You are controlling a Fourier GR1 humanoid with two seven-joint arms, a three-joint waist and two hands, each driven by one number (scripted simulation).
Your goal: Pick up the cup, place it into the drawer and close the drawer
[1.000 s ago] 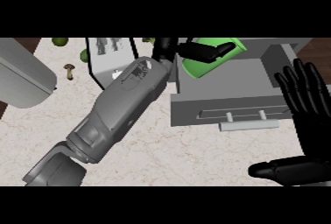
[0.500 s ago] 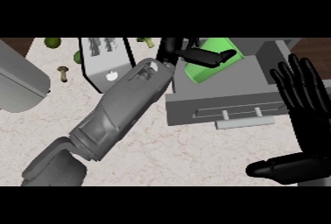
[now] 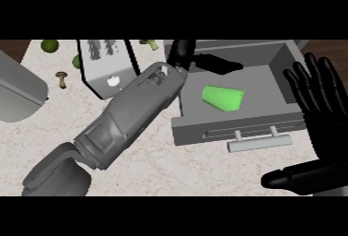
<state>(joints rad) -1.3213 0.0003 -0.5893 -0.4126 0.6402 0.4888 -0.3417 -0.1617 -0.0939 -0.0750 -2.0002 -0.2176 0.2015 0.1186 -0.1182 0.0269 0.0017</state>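
The green cup [image 3: 223,97] lies inside the open drawer [image 3: 231,131], with the left hand [image 3: 204,57] open above its back edge.

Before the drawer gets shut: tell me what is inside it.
Inside the open drawer lies the green cup, on its side, alone on the floor. The left hand covers the drawer's back left corner, so that part is hidden.

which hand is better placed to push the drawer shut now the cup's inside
Probably the right hand: it is open beside the drawer front, near the handle. The left hand reaches over the back, past the green cup.
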